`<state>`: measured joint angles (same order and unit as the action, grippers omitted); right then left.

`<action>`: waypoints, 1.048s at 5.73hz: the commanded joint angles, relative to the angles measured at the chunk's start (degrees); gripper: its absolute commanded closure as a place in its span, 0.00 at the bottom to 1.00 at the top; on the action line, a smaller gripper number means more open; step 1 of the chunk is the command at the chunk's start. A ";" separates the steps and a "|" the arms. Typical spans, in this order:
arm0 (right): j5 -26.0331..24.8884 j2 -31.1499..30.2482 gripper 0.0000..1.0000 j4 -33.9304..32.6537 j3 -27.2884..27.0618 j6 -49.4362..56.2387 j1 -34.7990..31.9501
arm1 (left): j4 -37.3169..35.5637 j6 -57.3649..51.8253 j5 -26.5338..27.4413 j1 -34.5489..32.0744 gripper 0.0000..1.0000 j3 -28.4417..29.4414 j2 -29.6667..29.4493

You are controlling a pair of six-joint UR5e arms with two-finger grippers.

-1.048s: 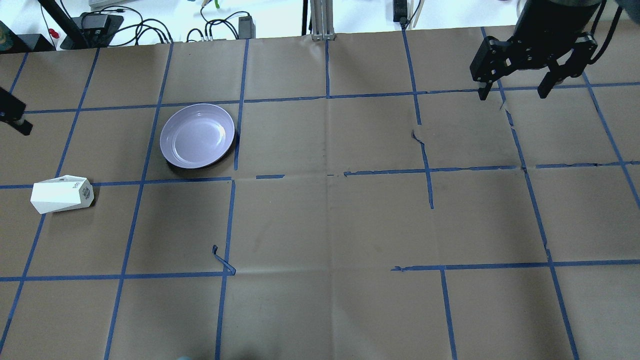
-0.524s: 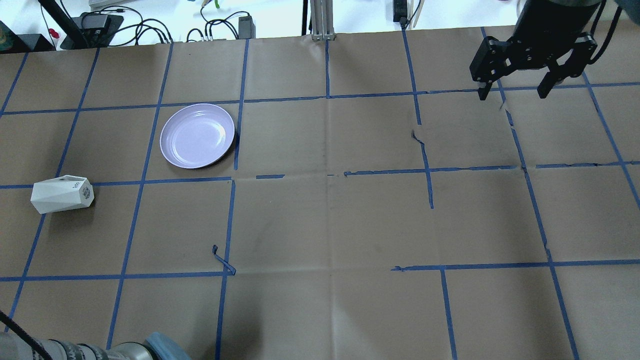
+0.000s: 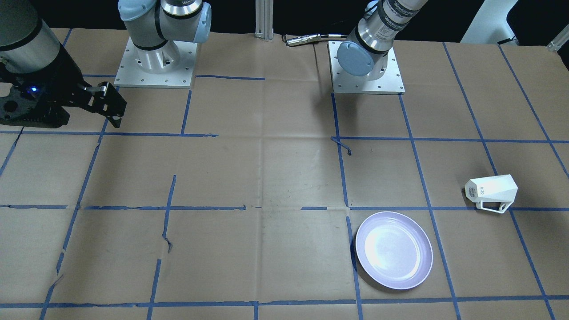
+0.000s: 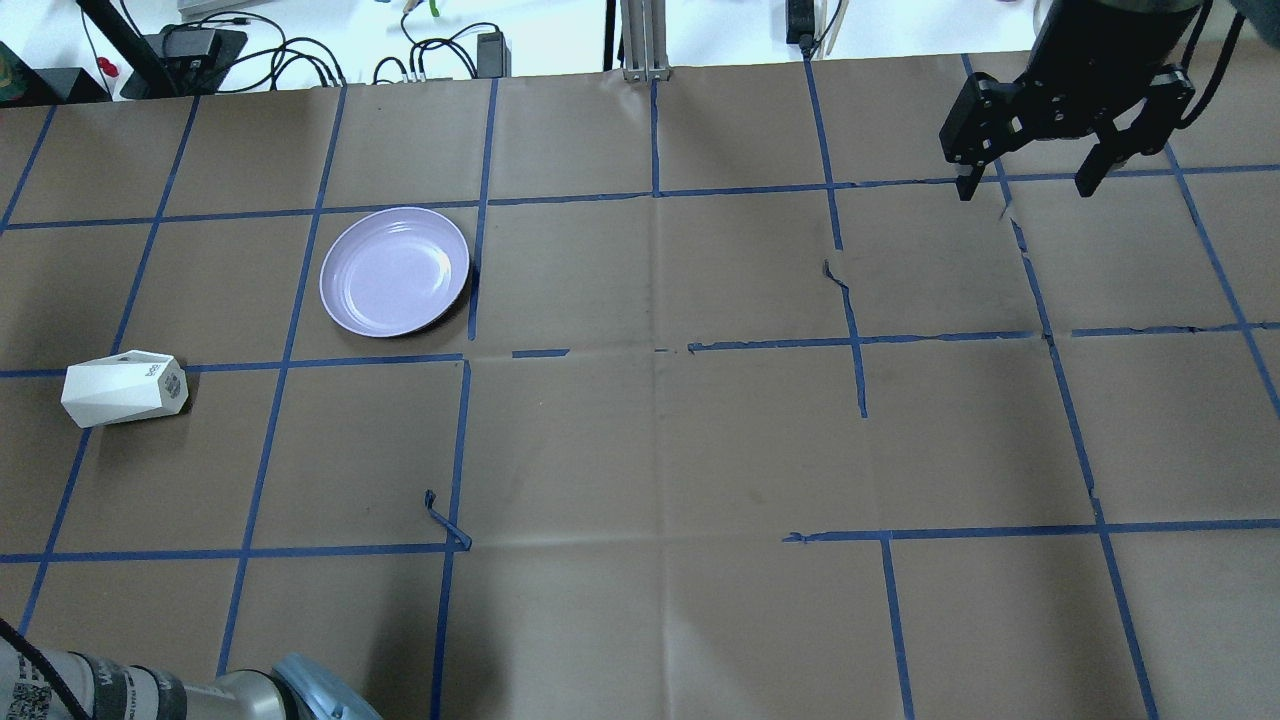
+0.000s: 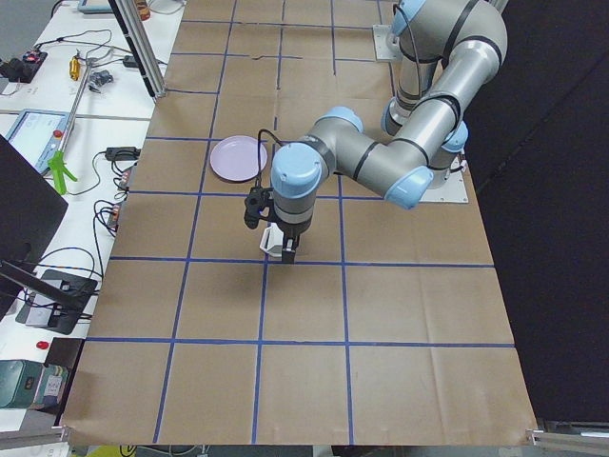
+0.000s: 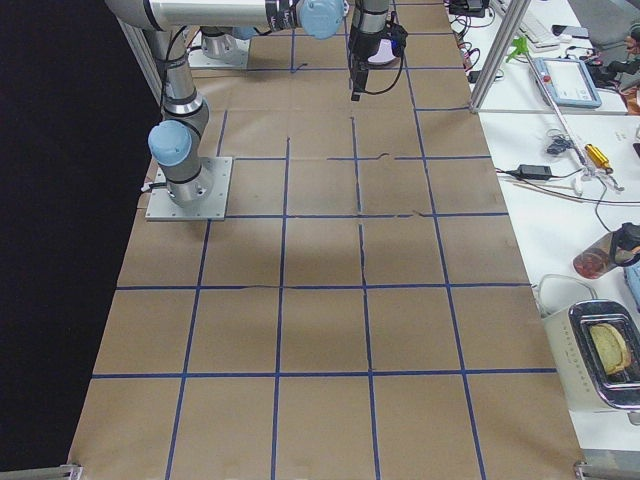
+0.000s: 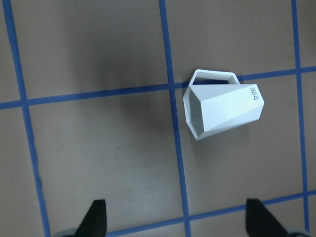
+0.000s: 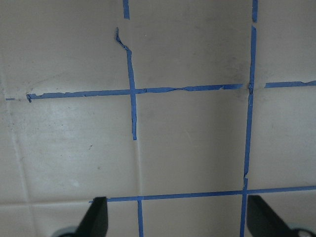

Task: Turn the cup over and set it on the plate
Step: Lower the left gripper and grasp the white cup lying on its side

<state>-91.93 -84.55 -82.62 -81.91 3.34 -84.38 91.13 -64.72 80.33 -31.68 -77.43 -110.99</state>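
Observation:
The white faceted cup [image 4: 125,386] lies on its side on the brown paper at the left of the table, handle against the paper; it also shows in the front view [image 3: 491,191]. The lavender plate [image 4: 395,270] sits apart from it, farther back and toward the middle, with nothing on it. My left gripper [image 7: 177,219] is open and hangs well above the cup [image 7: 224,108], which lies ahead of the fingertips with its mouth to the view's left. My right gripper [image 4: 1028,186] is open and holds nothing, at the far right back of the table.
Blue tape lines grid the paper, with a loose curl of tape [image 4: 445,525] near the front middle. Cables and power bricks [image 4: 200,45] lie beyond the table's back edge. My left arm's elbow [image 4: 290,690] shows at the overhead view's bottom left.
The left gripper's dark tip has left the overhead view's left edge, and the left arm's elbow has come in at the bottom left. Cup, plate and right gripper have not moved.

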 commanded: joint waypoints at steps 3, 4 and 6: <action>0.00 0.00 0.00 0.00 0.00 0.00 0.00 | 18.26 -6.61 -22.73 6.71 0.01 1.40 -14.83; 0.00 0.00 0.00 0.00 0.00 0.00 0.00 | 23.16 -11.34 -25.89 6.63 0.01 1.92 -18.87; 0.00 0.00 0.00 0.00 0.00 0.00 0.00 | 27.24 -16.56 -28.89 6.54 0.01 1.93 -23.02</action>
<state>-91.93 -84.55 -82.62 -81.91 3.34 -84.38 116.21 -79.21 53.61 -25.12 -75.55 -132.06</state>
